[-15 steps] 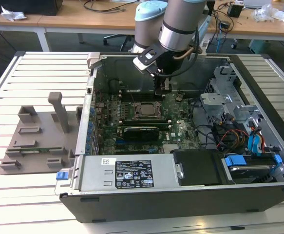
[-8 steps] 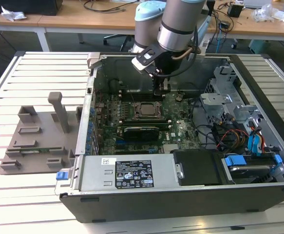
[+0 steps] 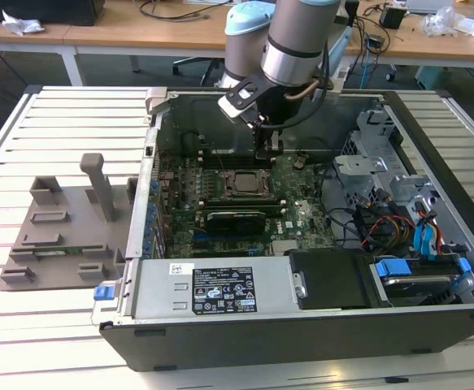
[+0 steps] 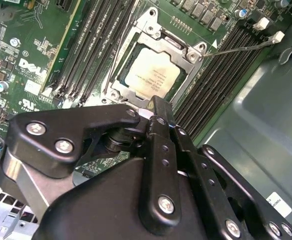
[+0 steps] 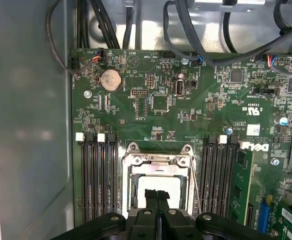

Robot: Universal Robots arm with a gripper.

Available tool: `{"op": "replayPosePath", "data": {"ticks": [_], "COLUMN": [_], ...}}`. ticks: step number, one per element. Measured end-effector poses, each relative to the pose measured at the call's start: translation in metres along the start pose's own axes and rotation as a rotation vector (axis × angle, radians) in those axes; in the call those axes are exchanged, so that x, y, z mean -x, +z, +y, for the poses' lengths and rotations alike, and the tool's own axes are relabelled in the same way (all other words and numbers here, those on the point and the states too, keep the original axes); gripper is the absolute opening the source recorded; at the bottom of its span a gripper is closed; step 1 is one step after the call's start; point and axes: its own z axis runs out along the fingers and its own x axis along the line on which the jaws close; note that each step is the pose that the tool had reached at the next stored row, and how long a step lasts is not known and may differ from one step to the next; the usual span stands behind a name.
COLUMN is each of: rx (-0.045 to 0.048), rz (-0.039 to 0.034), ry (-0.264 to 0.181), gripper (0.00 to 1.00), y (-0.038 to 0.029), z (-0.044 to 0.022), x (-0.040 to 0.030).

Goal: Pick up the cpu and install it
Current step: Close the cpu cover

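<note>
The cpu (image 4: 152, 75), a flat silvery-white square chip, lies inside the metal socket frame (image 4: 156, 26) on the green motherboard (image 5: 156, 95). In the exterior view the socket (image 3: 241, 184) sits in the middle of the open computer case. My gripper (image 3: 269, 151) hangs just above the socket, toward the case's far wall. Its two black fingers (image 5: 152, 196) are pressed together with nothing between them, and their tips (image 4: 159, 106) cover one edge of the cpu (image 5: 173, 184). The gripper (image 5: 157, 193) is shut and apart from the chip.
Black memory slots (image 5: 99, 175) flank the socket on both sides. A grey fixture (image 3: 58, 231) lies outside the case at the exterior view's left. The power supply (image 3: 212, 288) fills the case's front, and a drive cage with cables (image 3: 399, 219) stands at the right.
</note>
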Motion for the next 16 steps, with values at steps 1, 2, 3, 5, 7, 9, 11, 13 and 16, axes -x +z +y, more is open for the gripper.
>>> {"op": "replayPosePath", "data": {"ticks": [1, 2, 3, 5, 7, 9, 11, 13, 16], "rx": [0.0, 0.0, 0.0, 0.0, 0.0, 0.0, 0.0, 0.0, 0.0], "rz": [0.0, 0.0, 0.0, 0.0, 0.0, 0.0, 0.0, 0.0, -0.0001], "ry": [0.0, 0.0, 0.0, 0.0, 0.0, 0.0, 0.0, 0.0, 0.0], "gripper": [0.11, 0.11, 0.11, 0.11, 0.11, 0.11, 0.11, 0.11, 0.11], "y": [0.0002, 0.0003, 0.0004, 0.0008, 0.0012, 0.0017, 0.002, 0.0023, 0.0028], "z": [-0.0004, -0.0006, -0.0008, -0.002, -0.003, -0.0041, -0.0046, -0.0052, -0.0062], "x": [0.0, 0.0, 0.0, 0.0, 0.0, -0.0001, -0.0001, -0.0001, -0.0001]}}
